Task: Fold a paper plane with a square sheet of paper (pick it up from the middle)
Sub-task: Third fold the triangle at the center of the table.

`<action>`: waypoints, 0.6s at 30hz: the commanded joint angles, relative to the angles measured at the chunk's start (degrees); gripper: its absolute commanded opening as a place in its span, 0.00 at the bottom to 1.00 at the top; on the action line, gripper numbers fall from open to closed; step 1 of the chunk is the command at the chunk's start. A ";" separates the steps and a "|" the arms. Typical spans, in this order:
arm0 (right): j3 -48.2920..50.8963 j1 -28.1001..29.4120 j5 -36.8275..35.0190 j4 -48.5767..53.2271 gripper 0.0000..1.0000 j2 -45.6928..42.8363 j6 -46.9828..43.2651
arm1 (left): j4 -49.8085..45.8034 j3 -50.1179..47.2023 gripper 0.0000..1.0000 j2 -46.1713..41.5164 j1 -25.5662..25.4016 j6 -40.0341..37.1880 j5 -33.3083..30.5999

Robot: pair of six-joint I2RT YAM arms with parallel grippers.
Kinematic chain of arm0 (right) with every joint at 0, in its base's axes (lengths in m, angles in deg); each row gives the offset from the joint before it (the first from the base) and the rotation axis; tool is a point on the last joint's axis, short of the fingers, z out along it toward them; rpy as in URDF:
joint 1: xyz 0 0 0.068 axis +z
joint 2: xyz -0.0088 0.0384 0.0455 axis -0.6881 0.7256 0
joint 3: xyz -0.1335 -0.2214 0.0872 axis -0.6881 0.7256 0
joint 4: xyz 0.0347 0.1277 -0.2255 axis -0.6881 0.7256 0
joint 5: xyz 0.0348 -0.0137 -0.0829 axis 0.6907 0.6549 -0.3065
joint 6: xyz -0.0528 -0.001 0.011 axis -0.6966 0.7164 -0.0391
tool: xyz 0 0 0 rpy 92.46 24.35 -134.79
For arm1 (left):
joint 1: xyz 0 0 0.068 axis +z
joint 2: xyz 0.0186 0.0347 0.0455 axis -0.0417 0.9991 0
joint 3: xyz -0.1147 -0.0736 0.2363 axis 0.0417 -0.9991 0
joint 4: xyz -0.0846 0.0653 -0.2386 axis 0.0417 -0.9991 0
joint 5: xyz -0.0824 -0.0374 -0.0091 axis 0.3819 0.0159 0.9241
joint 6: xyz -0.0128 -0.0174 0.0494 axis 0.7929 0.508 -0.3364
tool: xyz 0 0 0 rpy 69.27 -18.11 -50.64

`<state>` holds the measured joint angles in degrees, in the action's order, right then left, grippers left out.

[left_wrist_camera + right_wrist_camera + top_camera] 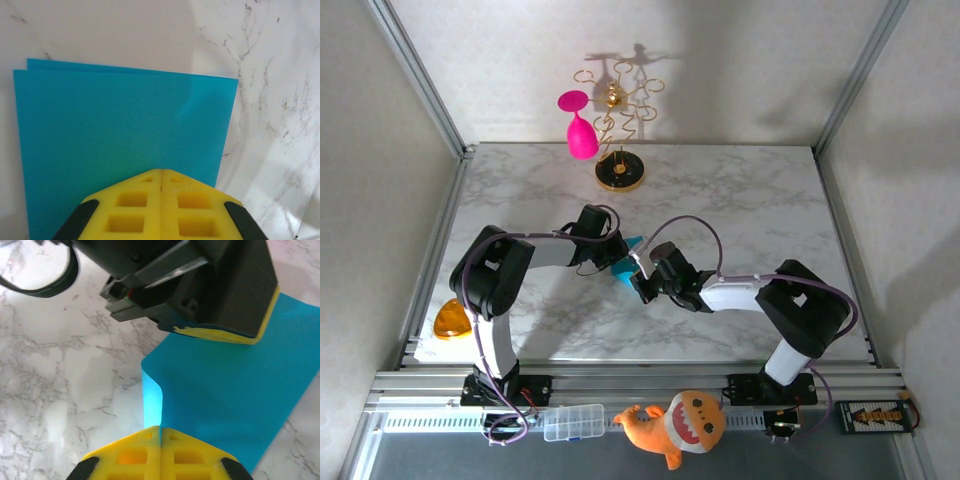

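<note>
One square sheet of paper (626, 258), turquoise-blue, sat near the middle of the marble table (750, 200), caught between the two grippers; whether any edge of it touched the marble could not be told. The left gripper (161, 176) had its two yellow pads pressed flat together with no gap at the seam, resting on top of the sheet, inside its edges. In that wrist view the paper showed as two layers, with a back layer peeping out along the top of the front one. The right gripper (160, 431) likewise had its two pads closed against each other, nipping a curled corner where the paper bent up in a pale roll. In the right wrist view the left gripper's dark body and one yellow pad edge lay at the opposite side of the sheet, near the right gripper but apart from it. From above, the two arms reached inward from their bases and met at the sheet. At the back of the table stood one gold stand (619, 172), with one pink goblet (582, 138) hanging bowl-down on its left side. Along the near rail lay one orange plush toy (675, 425), one clear plastic box (573, 422) and one small striped board (875, 415). One amber dome-shaped object (450, 320) rested at the table's left edge.
</note>
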<state>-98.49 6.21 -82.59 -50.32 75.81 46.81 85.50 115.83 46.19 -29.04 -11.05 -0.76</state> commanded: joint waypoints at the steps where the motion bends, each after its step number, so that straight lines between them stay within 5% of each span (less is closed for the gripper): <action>1: -1.98 -0.48 -2.62 3.43 0.01 1.11 1.91 | -3.52 0.17 0.00 2.31 -0.77 -1.20 -1.12; 18: -3.13 -0.62 -6.53 4.92 0.00 2.36 4.52 | -3.34 -0.08 0.00 2.77 -0.86 -1.00 -1.20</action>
<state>-100.83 5.93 -87.20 -46.06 77.26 50.22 85.57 115.96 46.41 -29.11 -11.07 -0.74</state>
